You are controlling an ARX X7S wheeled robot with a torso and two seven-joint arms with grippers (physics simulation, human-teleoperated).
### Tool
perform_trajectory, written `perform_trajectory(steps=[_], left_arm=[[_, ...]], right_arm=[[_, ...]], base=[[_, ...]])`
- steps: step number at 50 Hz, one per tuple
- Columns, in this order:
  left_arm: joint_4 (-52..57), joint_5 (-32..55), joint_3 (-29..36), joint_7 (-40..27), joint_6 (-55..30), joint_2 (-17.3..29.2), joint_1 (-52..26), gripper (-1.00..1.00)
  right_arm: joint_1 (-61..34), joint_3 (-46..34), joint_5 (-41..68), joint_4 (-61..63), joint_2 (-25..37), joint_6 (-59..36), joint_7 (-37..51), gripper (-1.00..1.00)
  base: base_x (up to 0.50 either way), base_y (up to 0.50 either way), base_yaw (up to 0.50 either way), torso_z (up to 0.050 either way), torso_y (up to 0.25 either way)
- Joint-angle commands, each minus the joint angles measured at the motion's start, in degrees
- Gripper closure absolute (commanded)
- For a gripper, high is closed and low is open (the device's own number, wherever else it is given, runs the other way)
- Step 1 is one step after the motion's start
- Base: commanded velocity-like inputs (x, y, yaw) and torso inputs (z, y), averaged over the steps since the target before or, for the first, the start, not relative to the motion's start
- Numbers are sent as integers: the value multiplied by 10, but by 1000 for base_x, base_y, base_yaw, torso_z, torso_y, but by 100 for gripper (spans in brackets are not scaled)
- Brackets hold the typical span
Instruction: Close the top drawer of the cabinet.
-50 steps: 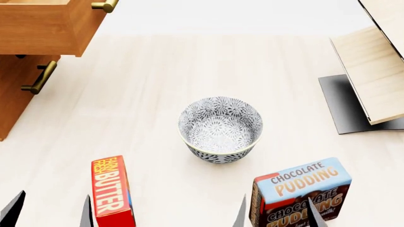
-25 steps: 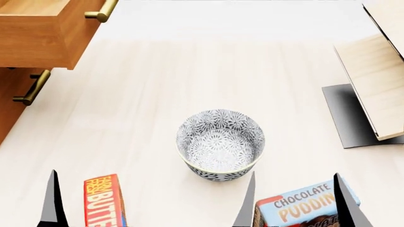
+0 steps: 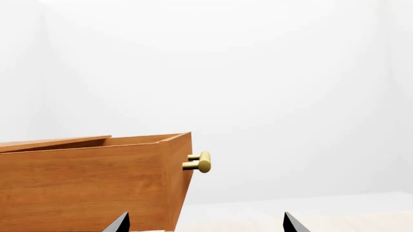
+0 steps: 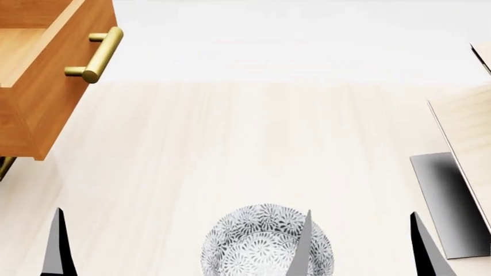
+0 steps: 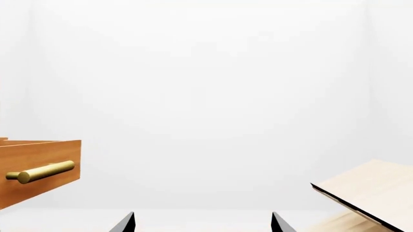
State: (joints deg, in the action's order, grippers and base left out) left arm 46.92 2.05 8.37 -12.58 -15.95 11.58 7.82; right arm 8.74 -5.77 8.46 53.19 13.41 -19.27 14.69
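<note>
The top drawer stands pulled out at the upper left of the head view, with its brass bar handle on the front. It also shows in the left wrist view with its handle, and in the right wrist view. The cabinet body is almost wholly out of view. My left gripper is open and empty, short of the drawer; only one of its fingers shows in the head view. My right gripper is open and empty, right of the bowl, and shows in its own wrist view.
A patterned bowl sits on the pale wooden table at the bottom centre, just left of my right gripper. A slanted light-wood rack on a black base stands at the right and shows in the right wrist view.
The head view has shifted forward: the drawer looms larger, the bowl has slid to the bottom edge, and the butter and pudding boxes have left view. Both grippers stay open.
</note>
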Motion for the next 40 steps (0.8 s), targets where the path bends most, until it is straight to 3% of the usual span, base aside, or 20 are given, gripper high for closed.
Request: perform_trajectory(steps=[1, 23, 29, 40], left_arm=[[-3, 4, 1, -5, 3, 4, 0, -100], [-5, 7, 9, -15, 7, 12, 0, -100], [-1, 14, 8, -19, 3, 17, -1, -100], [2, 18, 13, -27, -3, 22, -6, -100]], right_arm=[[6, -2, 5, -4, 5, 23, 5, -100], [7, -7, 9, -6, 18, 28, 16, -100], [14, -17, 2, -9, 24, 53, 10, -100], [15, -17, 9, -12, 29, 58, 16, -100]], base=[[0, 0, 0, 0, 17], [0, 0, 0, 0, 0], [486, 0, 0, 0, 0], [16, 0, 0, 0, 0]])
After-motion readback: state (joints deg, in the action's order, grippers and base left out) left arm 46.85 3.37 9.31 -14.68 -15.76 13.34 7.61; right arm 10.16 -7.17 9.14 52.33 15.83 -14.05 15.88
